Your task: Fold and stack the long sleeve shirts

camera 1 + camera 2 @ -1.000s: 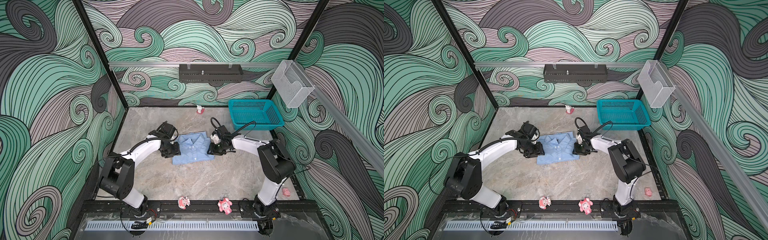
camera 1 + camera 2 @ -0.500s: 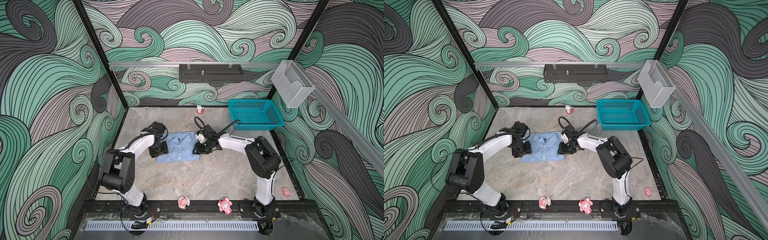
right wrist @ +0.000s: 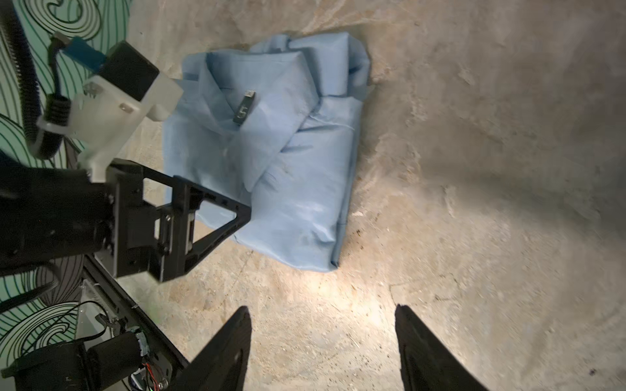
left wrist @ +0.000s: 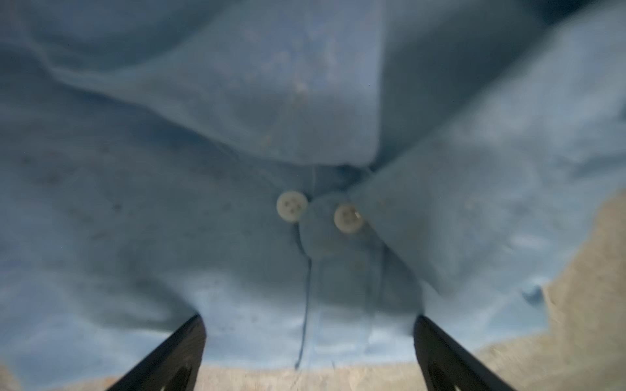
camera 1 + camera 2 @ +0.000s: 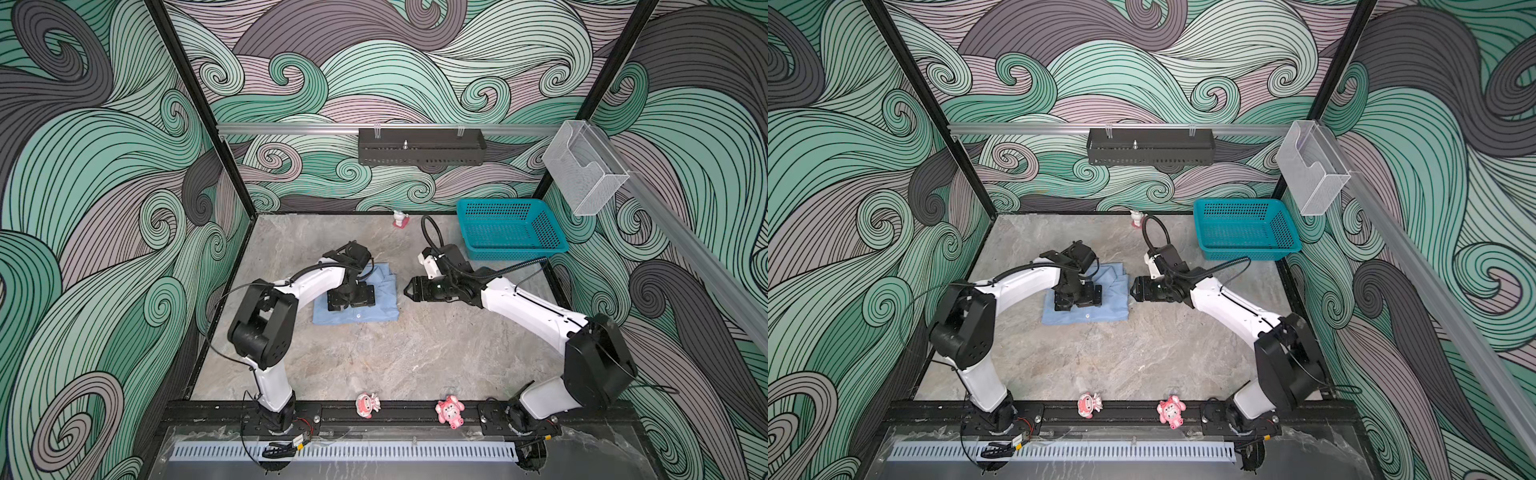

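Shirt (image 5: 365,313), light blue button-up, toward grey table's (image 5: 415,353) left edge.
Left gripper (image 4: 308,318) spread over it; right gripper (image 3: 321,308) parted, empty, beside.

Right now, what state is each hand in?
Left hand: open over the folded shirt, holding nothing.
Right hand: open, empty, beside the shirt.

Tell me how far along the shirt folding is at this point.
Done: the light blue shirt lies folded into a compact rectangle on the table, collar on top. In hand: nothing; the left gripper hangs open over it, and the right gripper is open over bare table beside its edge. Left: stacking; only this one shirt is in view, so no pile exists yet.
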